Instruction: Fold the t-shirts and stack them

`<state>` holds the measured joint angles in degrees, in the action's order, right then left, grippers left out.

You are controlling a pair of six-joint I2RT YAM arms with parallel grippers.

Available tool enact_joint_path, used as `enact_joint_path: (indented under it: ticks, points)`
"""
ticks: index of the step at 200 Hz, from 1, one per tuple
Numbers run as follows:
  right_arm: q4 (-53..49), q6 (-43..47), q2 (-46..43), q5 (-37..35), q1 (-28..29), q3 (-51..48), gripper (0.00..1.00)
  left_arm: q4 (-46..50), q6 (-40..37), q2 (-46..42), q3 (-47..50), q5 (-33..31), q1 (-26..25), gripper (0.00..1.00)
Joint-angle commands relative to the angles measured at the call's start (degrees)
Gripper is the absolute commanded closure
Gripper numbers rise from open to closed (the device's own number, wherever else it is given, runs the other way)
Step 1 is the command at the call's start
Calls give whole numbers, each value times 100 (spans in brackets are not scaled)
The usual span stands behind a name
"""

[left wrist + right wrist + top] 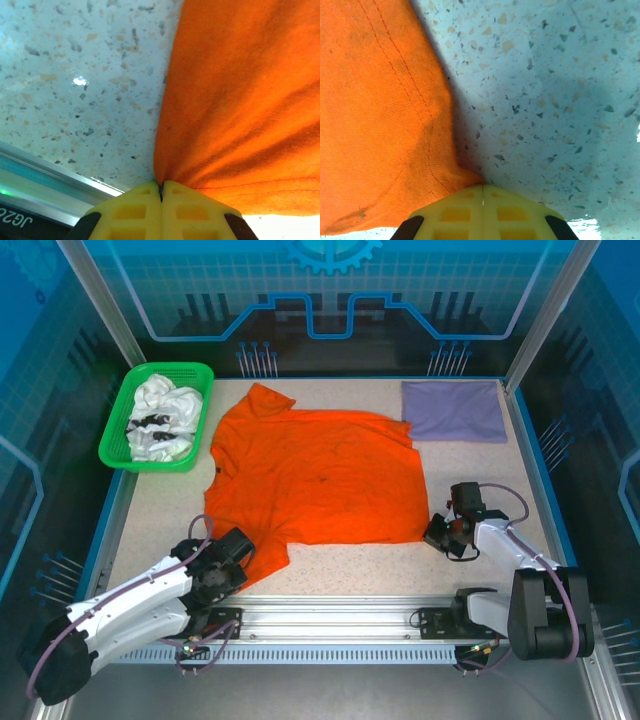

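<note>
A bright orange t-shirt [320, 475] was seen mid-frame, a lavender t-shirt [455, 410] at upper right. White t-shirts [160, 420] with black print were seen in a green basket [150, 465] at upper left. The desk [350, 565] was flecked beige; the left pincer [161, 189] and right pincer [483, 190] were coloured yellow.

Both my arms low, reaching forward from the near edge; left gripper [161, 192] and right gripper [483, 190] each clamped tight, yellow fingers [134, 210] pinching a near corner of the orange t-shirt [320, 475].
</note>
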<state>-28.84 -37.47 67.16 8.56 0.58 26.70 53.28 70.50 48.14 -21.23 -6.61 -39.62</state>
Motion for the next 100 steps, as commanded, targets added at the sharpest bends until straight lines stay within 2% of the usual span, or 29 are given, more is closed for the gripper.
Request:
enact_joint_path:
  ticks: [1,34,100]
  points:
    - [-34,30,61,-20,14,63,100,-1585,-104,149,278,204,-46,100]
    - [-127,21,-143,-64,24,49,100,-1372,-222,61,125,152,-46,100]
    - [-833,-9,-1248,-434,30,39,100,-402,-516,-478,-356,-5,-46,100]
